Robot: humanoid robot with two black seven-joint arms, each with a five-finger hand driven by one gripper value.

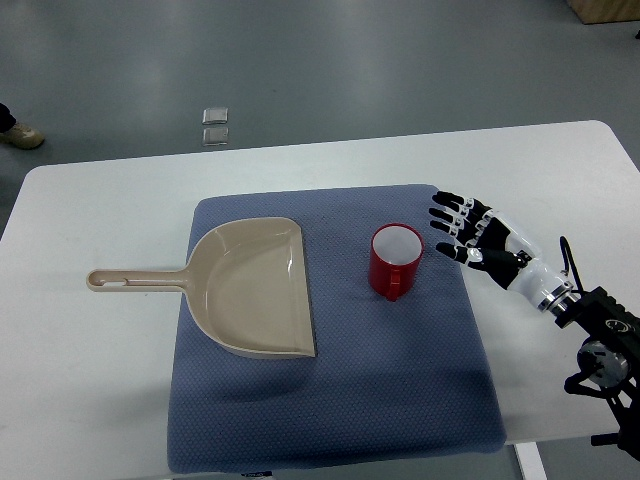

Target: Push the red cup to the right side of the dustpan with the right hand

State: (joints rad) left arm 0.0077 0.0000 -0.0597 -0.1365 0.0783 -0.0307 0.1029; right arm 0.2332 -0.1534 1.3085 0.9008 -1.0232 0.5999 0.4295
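Observation:
A red cup [396, 261] with a white inside stands upright on the blue mat [330, 400], a short way right of the beige dustpan [255, 288]. The dustpan's handle [135, 280] points left, off the mat. My right hand [466, 228] hovers just right of the cup over the mat's right edge, fingers spread and open, holding nothing. A small gap separates its fingertips [442, 224] from the cup. The left arm does not show.
The white table [90, 220] carries the mat. Its far edge runs along the top, with grey floor beyond. A small clear object [215, 125] lies on the floor past the table. A shoe [20, 133] shows at the left edge.

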